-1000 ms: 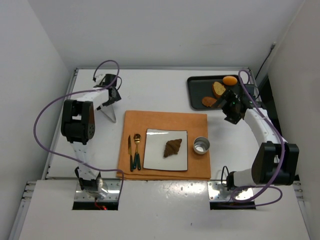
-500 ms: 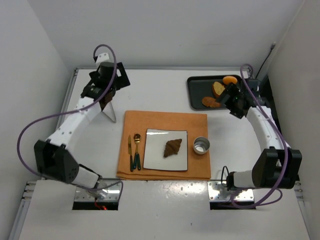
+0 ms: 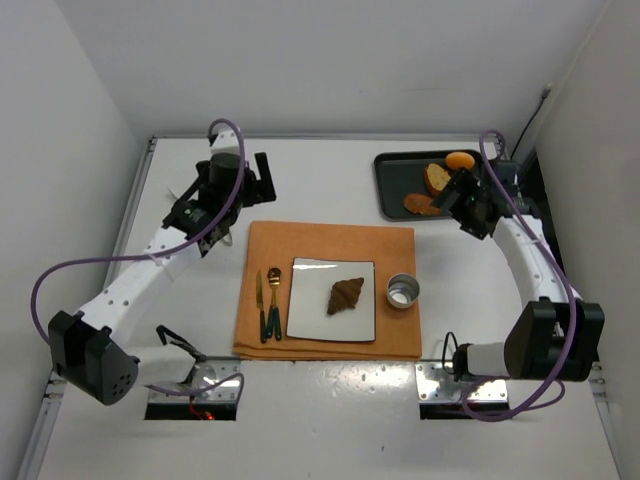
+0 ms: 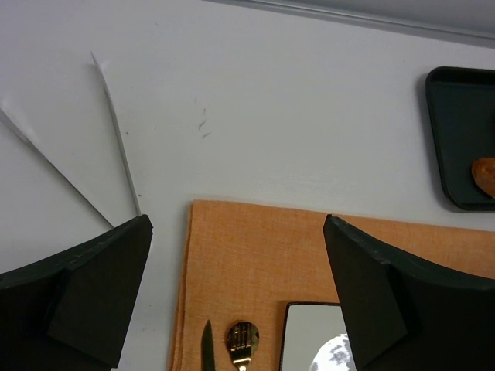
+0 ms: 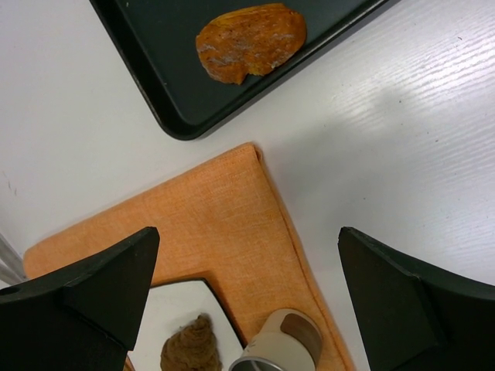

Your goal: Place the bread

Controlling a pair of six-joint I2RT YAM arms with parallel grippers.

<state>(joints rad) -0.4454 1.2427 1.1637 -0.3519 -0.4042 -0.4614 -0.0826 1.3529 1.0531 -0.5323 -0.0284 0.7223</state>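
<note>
On white table (image 3: 320,175) w/ white walls (image 3: 300,60), bread (image 3: 346,295) lies on plate (image 3: 308,305).

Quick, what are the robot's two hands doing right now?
Left gripper: jaws open, holding nothing.
Right gripper: jaws open, holding nothing.

bread (image 3: 346,295): open above | cup (image 3: 402,290) close right | spoon (image 3: 274,275) left

Top looks down; wrists (nearer) share placemat (image 4: 255,255).
</note>
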